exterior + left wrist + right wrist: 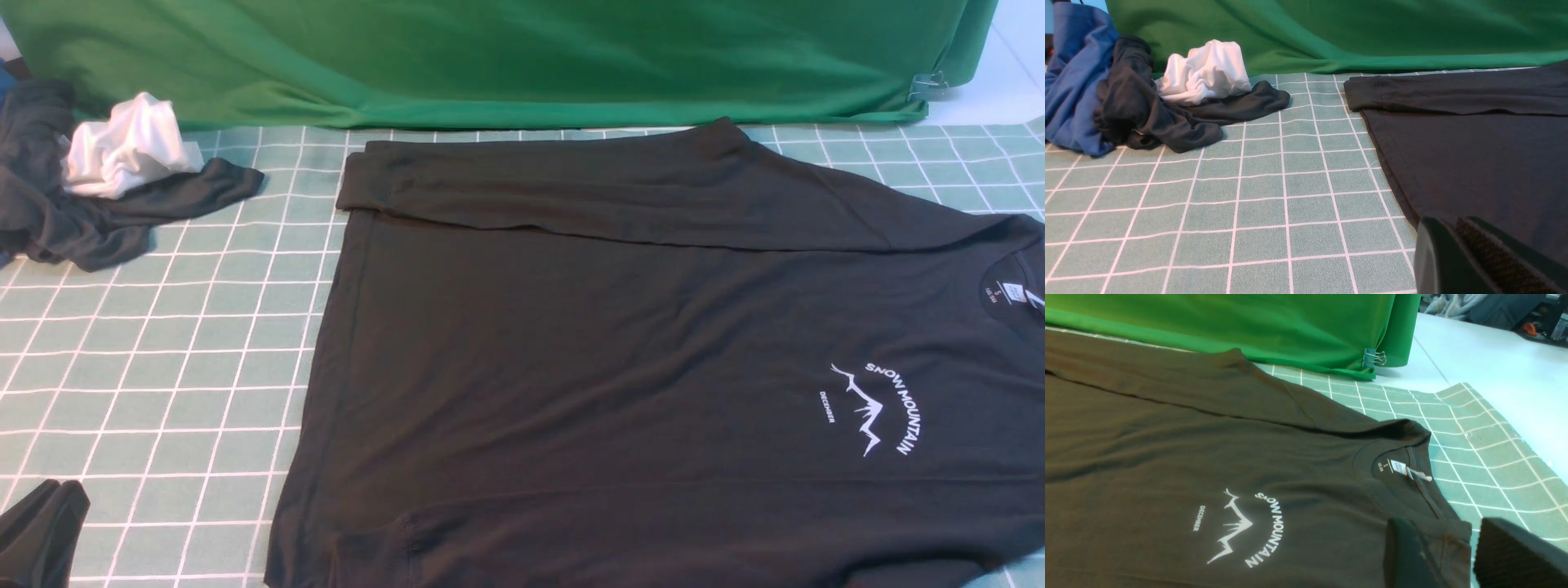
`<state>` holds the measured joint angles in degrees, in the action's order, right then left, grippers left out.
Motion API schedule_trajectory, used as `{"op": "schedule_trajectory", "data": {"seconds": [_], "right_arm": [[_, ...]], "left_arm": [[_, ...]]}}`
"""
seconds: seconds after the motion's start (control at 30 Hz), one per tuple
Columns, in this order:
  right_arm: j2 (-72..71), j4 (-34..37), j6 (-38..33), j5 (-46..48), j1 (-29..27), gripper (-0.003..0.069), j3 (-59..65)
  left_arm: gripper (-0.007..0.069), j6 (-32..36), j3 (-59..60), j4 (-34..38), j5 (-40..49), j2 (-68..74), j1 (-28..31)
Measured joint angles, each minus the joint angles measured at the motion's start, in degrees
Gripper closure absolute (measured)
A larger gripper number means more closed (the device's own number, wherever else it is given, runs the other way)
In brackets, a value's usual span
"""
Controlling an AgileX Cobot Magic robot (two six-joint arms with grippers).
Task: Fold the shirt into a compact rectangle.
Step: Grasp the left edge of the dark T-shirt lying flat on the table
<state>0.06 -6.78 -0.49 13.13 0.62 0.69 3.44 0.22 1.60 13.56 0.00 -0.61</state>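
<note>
1. Front view: shirt (612,367) lies flat and print-up across the table's centre and right. Its collar is to the right, its hem to the left, and its far side is folded inward.
2. Left end effector (1445,228): pressed together in the air over the open mat; touching nothing.
3. Right end effector (1443,535): spread, held in the air well above the shirt, pinching nothing.
4. Table (163,367): covered with a pale green grid mat. Green backdrop cloth (490,57) hangs behind.
5. Open mat lies left of the hem. Dark grey garment (98,220) with white cloth (131,143) occupies the far-left corner.
</note>
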Motion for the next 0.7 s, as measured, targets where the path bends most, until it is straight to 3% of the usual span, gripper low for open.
{"op": "schedule_trajectory", "data": {"seconds": [0.17, 0.23, 0.3, 0.33, 0.37, 0.5, 0.6, 0.7], "right_arm": [[0.00, 1.19, 0.49, -0.71, 0.00, 0.0415, 0.00], [0.00, 6.78, 4.11, -0.90, 0.00, 0.0415, 0.00], [0.00, 14.05, 11.73, -0.90, 0.00, 0.0415, 0.00], [0.00, 14.05, 12.72, -0.90, 0.00, 0.0415, 0.00], [0.00, 19.96, 20.79, -0.90, 0.00, 0.0415, 0.00], [0.00, 26.23, 36.78, -0.90, 0.00, 0.0415, 0.00], [0.00, 27.17, 40.03, -0.90, 0.00, 0.0415, 0.00], [0.00, 27.43, 41.69, -1.22, 0.00, 0.0415, 0.00]], "left_arm": [[0.0611, -0.07, 0.00, 0.04, -0.20, 0.00, 0.00], [0.0611, -2.63, 0.00, 4.34, -1.22, -0.02, 0.00], [0.0611, -7.97, 0.00, 13.38, -1.58, -0.02, 0.00], [0.0611, -9.64, 0.00, 16.09, -1.58, -0.02, 0.00], [0.0611, -17.24, 0.00, 26.82, -0.95, 0.00, 0.00], [0.0611, -29.35, 0.00, 49.08, 1.63, 0.00, 0.00], [0.0611, -30.50, 0.00, 51.39, 1.85, 0.00, 0.00], [0.0611, -30.44, 0.00, 47.26, 1.79, 0.00, 0.00]]}}
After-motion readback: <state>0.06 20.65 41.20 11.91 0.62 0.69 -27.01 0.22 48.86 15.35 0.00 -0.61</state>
